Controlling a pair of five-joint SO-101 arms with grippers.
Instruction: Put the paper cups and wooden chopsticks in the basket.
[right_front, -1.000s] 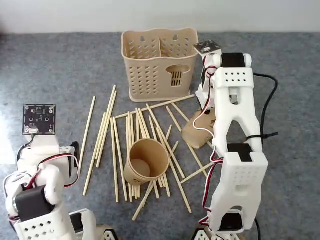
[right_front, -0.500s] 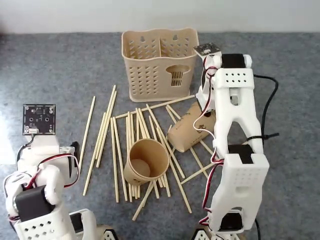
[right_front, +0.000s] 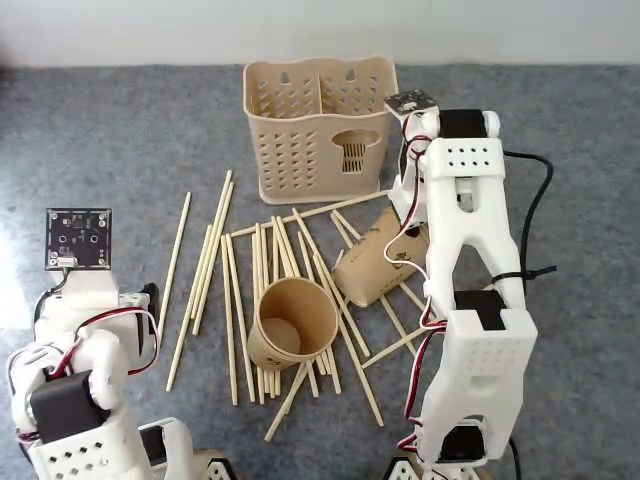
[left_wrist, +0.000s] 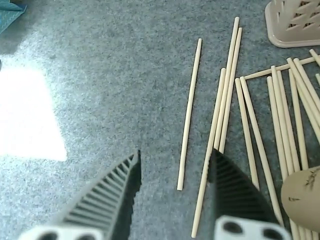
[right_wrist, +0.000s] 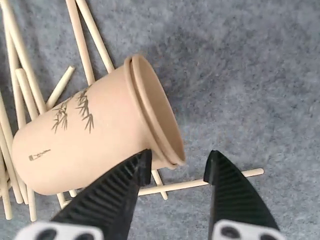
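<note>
A beige slotted basket (right_front: 320, 125) stands at the back. One paper cup (right_front: 292, 322) sits mouth-up on a heap of wooden chopsticks (right_front: 268, 268). A second cup (right_front: 375, 265) lies on its side on the chopsticks, beside the right arm (right_front: 465, 200). In the right wrist view my right gripper (right_wrist: 177, 160) is open and straddles the rim of this cup (right_wrist: 95, 135), one finger (right_wrist: 125, 180) against the outer wall. My left gripper (left_wrist: 172, 160) is open and holds nothing, high over the carpet next to a single chopstick (left_wrist: 190, 110).
Grey carpet covers the table. More chopsticks (left_wrist: 227, 100) lie in parallel to the basket's left front, near its corner (left_wrist: 295, 22). The left arm (right_front: 75, 340) is at the front left, with bare carpet around it. A black cable (right_front: 535, 200) hangs by the right arm.
The lying cup has slid left out from under the right arm and shows much more of its side. The left arm has kept still.
</note>
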